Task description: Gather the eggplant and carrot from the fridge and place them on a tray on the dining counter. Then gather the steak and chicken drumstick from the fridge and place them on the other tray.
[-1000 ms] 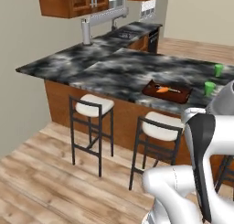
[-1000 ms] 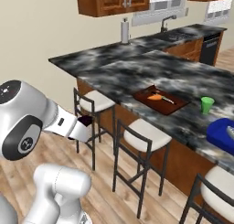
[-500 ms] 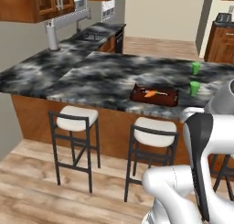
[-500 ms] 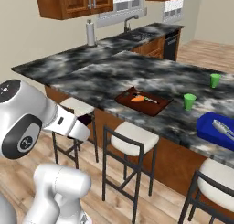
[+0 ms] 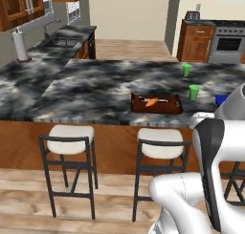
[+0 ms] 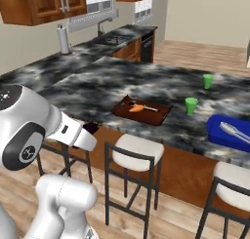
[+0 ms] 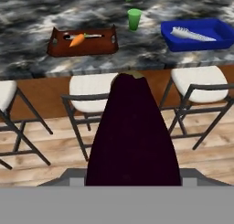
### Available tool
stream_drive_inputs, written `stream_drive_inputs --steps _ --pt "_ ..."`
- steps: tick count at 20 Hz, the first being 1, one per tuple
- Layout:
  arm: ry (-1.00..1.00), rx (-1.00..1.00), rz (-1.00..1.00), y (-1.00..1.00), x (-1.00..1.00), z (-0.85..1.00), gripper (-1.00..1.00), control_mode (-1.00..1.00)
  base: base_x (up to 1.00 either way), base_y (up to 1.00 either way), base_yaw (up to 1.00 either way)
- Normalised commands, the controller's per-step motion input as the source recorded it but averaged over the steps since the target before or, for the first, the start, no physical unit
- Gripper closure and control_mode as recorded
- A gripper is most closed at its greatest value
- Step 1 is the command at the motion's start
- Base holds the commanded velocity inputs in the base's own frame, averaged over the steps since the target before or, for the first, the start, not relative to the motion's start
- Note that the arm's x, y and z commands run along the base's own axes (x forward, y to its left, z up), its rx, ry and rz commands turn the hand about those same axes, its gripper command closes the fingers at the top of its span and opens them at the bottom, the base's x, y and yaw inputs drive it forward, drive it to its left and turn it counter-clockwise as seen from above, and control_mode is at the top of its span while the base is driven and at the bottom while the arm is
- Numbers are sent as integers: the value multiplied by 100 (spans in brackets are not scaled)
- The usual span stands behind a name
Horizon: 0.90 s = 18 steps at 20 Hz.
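Note:
A dark purple eggplant (image 7: 132, 136) looms close in the hand view, hanging over the wood floor and hiding the fingertips. My gripper (image 6: 88, 130) is shut on it, low in front of the dining counter (image 5: 95, 87). An orange carrot (image 7: 76, 40) lies in the brown wooden tray (image 7: 98, 47) on that counter, with a thin utensil beside it. The other tray (image 7: 176, 41), bright blue, sits to the right and holds a white utensil. Fridge, steak and chicken drumstick are out of view.
Two green cups (image 5: 193, 91) (image 5: 186, 69) stand on the counter past the wooden tray (image 5: 139, 105). White-seated bar stools (image 5: 69, 135) (image 5: 160, 137) line the counter's near side. A sink and paper towel roll (image 5: 20, 46) are at the far left, a stove (image 5: 229, 42) far right.
The whole picture has shifted in both base views, so the camera has moved with the base: counter and trays now sit closer and more centred. The arm's pose and grip look unchanged.

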Motion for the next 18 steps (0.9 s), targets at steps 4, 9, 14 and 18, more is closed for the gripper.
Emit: stream_drive_inputs --steps 4,9,14,18 --pt "0 0 0 0 0 0 100 100 49 33 -33" --pt "0 0 0 0 0 0 100 100 58 21 -25" --pt "0 0 0 0 0 0 100 100 56 24 -15" --pt "0 0 0 0 0 0 100 100 64 8 -6"
